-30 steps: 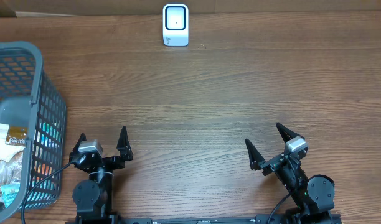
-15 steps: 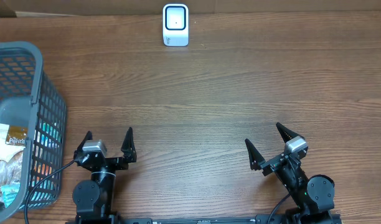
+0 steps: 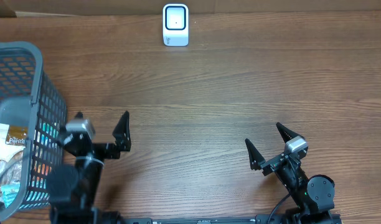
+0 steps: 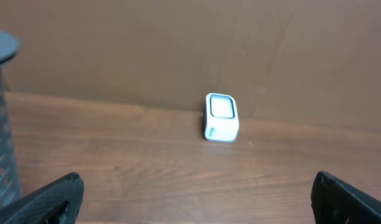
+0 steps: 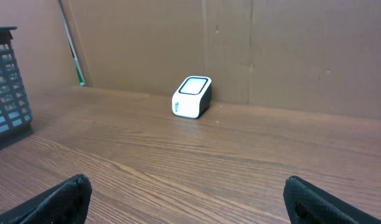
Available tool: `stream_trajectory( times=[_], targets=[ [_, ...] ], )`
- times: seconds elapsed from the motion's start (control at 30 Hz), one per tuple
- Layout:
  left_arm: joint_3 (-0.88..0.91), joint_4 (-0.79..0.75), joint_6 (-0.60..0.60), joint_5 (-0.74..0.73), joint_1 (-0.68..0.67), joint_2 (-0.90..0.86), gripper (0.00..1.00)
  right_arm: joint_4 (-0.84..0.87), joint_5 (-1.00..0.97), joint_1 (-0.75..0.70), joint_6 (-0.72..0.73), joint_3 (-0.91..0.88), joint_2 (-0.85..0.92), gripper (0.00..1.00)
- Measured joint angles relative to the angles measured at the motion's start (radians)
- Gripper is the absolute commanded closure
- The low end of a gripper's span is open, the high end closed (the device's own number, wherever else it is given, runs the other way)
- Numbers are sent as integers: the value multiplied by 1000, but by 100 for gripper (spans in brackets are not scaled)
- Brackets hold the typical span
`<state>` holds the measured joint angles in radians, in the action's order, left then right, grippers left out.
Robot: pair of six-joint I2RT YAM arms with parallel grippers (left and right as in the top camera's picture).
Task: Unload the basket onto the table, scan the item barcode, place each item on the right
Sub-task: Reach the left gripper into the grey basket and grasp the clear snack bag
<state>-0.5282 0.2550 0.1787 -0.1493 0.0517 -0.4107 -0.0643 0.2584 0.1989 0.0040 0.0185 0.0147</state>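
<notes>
Count: 1 scanner (image 3: pixel 175 25), 1 basket (image 3: pixel 50 102), 2 grippers. Several packets (image 3: pixel 7 140) lay in the basket; exact no. could not be told, no barcode legible.

Change vs. 1 s earlier: left arm had risen higher above the table, and the left gripper (image 3: pixel 102 116) sat just beside the basket's right wall. Right gripper (image 3: pixel 263 134) was unchanged near the near-right corner. Scanner and basket had not moved.

Fingers: both grippers had jaws spread wide w/ nothing between them. Left wrist view showed bare wood, the scanner and the basket's edge past the fingers (image 4: pixel 53 196); same for the right wrist fingers (image 5: pixel 66 193).

Item posn: packets were inside the basket at the left edge, left of the left gripper w/ the basket wall between, untouched; well apart from the right gripper. Scanner stood at mid far edge, upright, far from both.
</notes>
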Motion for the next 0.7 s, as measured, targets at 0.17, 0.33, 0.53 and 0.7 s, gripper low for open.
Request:
stream_trajectory(
  times=[0.17, 0.33, 0.53, 0.7],
  targets=[
    [-301, 243, -3, -29, 0, -222, 0, 0, 0, 0, 0, 0, 0, 0],
    [-737, 600, -3, -47, 0, -485, 1, 0, 0, 0, 0, 0, 0, 0],
    [-1201, 910, -6, -106, 0, -742, 0, 0, 0, 0, 0, 0, 0, 0],
    [-1305, 953, -14, -128, 0, -835, 1, 0, 0, 0, 0, 0, 0, 0]
  ],
)
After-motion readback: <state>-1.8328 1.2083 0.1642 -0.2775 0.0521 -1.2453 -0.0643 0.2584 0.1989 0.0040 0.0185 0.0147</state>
